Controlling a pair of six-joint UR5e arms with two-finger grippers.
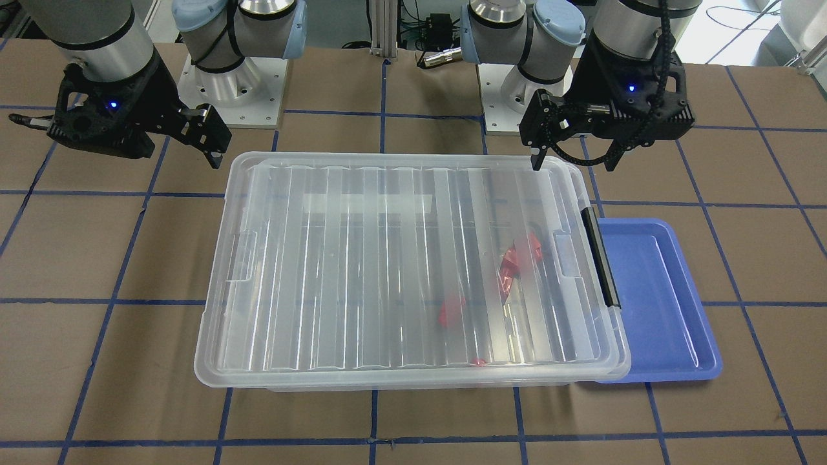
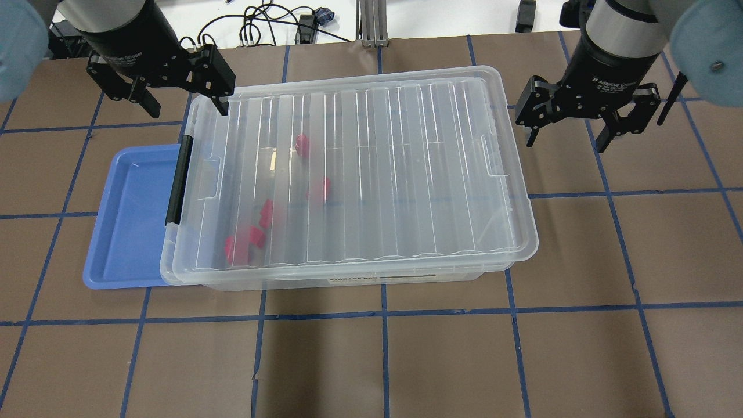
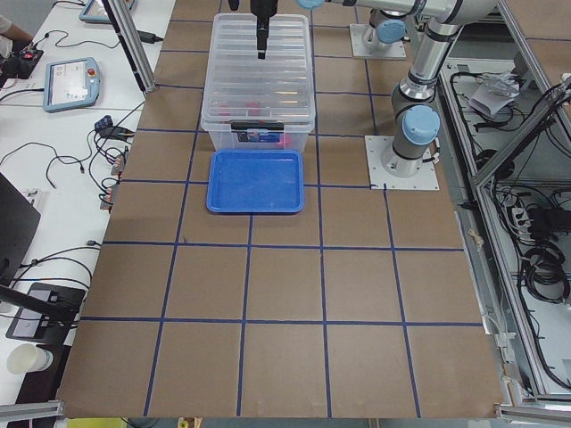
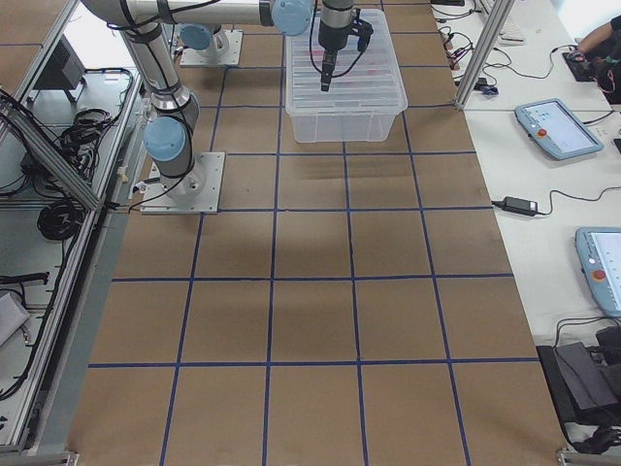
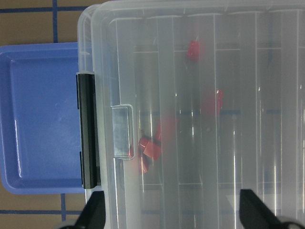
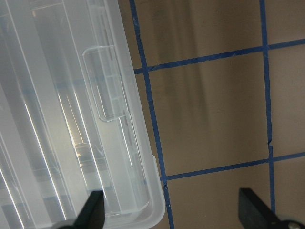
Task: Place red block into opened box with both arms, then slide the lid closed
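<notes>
The clear box (image 2: 348, 283) stands mid-table with the ribbed clear lid (image 2: 400, 168) lying flat over it, slightly askew toward the right end. Through the lid I see several red blocks (image 2: 244, 244) on the box floor, most near the black clip (image 2: 179, 180); they also show in the left wrist view (image 5: 151, 149). My left gripper (image 2: 187, 105) hovers open above the box's far left corner, holding nothing. My right gripper (image 2: 566, 139) hangs open over bare table just beyond the box's right end, with the lid's notch (image 6: 107, 83) below it.
A blue tray (image 2: 127, 220) lies against the box's clip end, partly under its rim. Brown paper with a blue tape grid covers the table (image 2: 406, 360). Cables and arm bases sit along the far edge.
</notes>
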